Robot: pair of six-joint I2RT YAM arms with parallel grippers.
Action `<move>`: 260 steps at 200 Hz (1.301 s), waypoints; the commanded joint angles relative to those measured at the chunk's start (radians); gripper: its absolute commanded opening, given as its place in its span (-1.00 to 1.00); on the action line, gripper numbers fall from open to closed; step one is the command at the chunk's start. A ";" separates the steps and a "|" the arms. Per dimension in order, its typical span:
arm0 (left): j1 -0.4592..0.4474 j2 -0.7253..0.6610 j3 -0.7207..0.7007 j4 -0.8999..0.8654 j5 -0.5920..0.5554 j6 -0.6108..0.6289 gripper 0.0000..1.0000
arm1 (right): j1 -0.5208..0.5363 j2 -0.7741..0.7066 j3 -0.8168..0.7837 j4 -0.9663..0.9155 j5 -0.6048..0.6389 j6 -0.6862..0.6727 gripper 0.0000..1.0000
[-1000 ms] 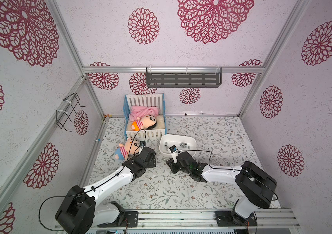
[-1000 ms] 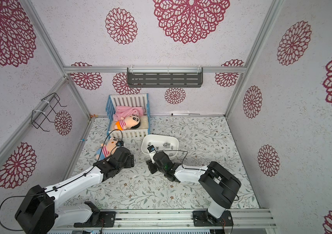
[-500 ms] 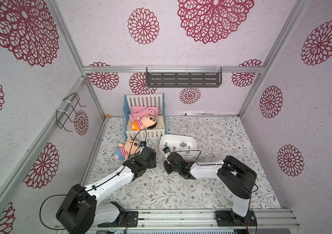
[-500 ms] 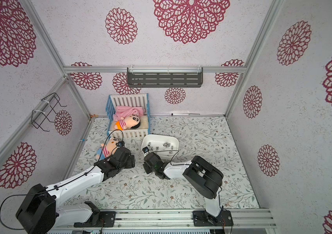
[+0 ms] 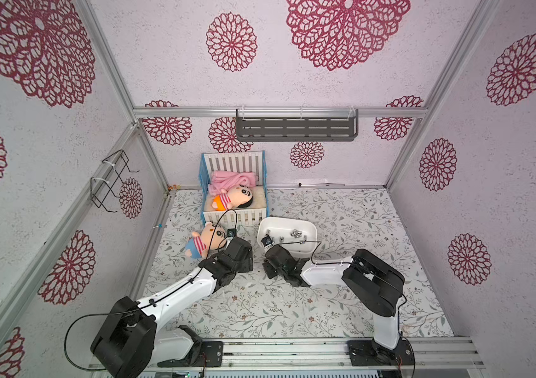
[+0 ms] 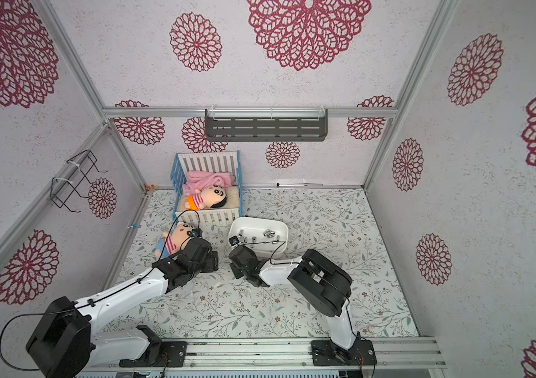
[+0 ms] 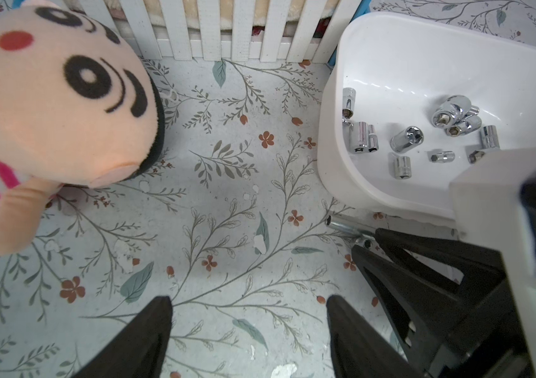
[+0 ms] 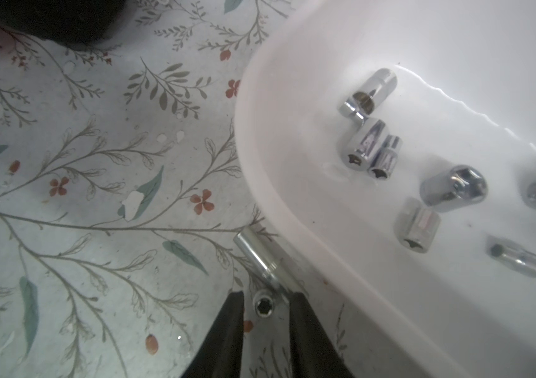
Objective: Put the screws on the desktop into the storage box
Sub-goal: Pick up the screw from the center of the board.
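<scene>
The white storage box (image 5: pixel 287 221) (image 6: pixel 260 220) stands on the leaf-printed desktop (image 5: pixel 260 304) and holds several shiny silver screws (image 5: pixel 296 233) (image 7: pixel 405 139) (image 8: pixel 453 188). Outside its near wall (image 8: pixel 260 163), one long screw (image 8: pixel 255 257) (image 7: pixel 343 225) lies flat. A small screw (image 8: pixel 264 307) (image 7: pixel 367 243) stands on end beside it. My right gripper (image 8: pixel 265 296) is low on the desktop, its narrowly open jaws either side of the small screw with slim gaps. My left gripper (image 7: pixel 248 304) hovers open over bare desktop, nothing between its fingers.
A plush doll (image 5: pixel 206 240) (image 7: pixel 47 98) lies left of the left gripper. Behind it is a blue crib with white slats (image 5: pixel 233 189) (image 7: pixel 214 29) holding another doll. A grey shelf (image 5: pixel 296 129) hangs on the back wall and a wire rack (image 5: pixel 112 180) on the left wall.
My right arm has folded at the elbow, its gripper sliding left along the box's near side, and its jaws have narrowed. The left arm has not moved.
</scene>
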 commanded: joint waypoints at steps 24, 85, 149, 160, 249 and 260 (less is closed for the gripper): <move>0.011 0.015 0.011 0.016 0.007 0.003 0.59 | 0.002 0.027 0.057 -0.015 0.034 -0.003 -0.47; 0.011 0.020 0.014 0.016 0.013 0.004 0.59 | 0.004 0.028 0.060 -0.025 0.039 0.001 -0.64; 0.011 0.020 0.014 0.014 0.013 0.005 0.59 | 0.014 -0.014 0.046 -0.031 0.027 -0.006 -0.81; 0.011 0.020 0.014 0.014 0.013 0.005 0.59 | 0.017 -0.034 0.036 -0.025 0.028 -0.010 -0.82; 0.009 0.082 0.041 0.015 0.114 0.047 0.69 | 0.010 -0.400 -0.183 0.095 0.055 -0.032 -0.93; 0.007 0.094 0.047 0.016 0.128 0.050 0.72 | -0.012 -0.442 -0.212 0.112 0.065 -0.022 -0.93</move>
